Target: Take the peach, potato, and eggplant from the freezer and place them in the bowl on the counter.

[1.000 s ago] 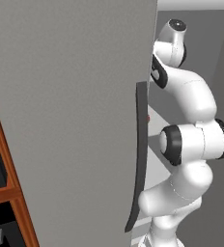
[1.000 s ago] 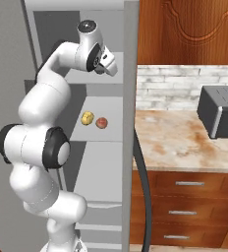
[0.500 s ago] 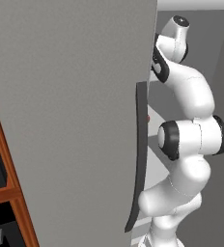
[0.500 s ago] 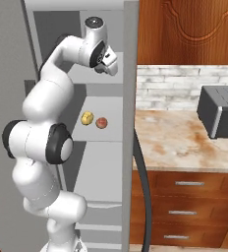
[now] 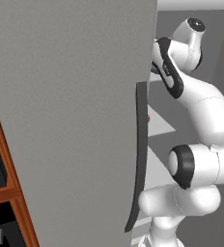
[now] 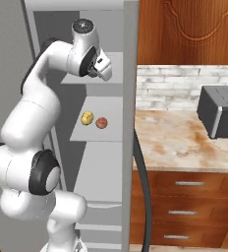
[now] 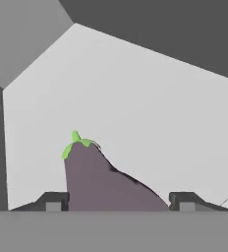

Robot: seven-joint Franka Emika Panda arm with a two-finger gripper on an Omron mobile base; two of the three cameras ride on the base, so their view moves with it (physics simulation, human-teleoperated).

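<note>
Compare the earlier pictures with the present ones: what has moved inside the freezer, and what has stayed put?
The arm's hand has drawn back towards the robot above the upper shelf, carrying the eggplant in the pincer, its fingertips flanking it. The potato and peach remain on the shelf below, and the freezer door remains open.

Matt grey freezer, marbled stone counter over wooden drawers, matt purple eggplant.
</note>
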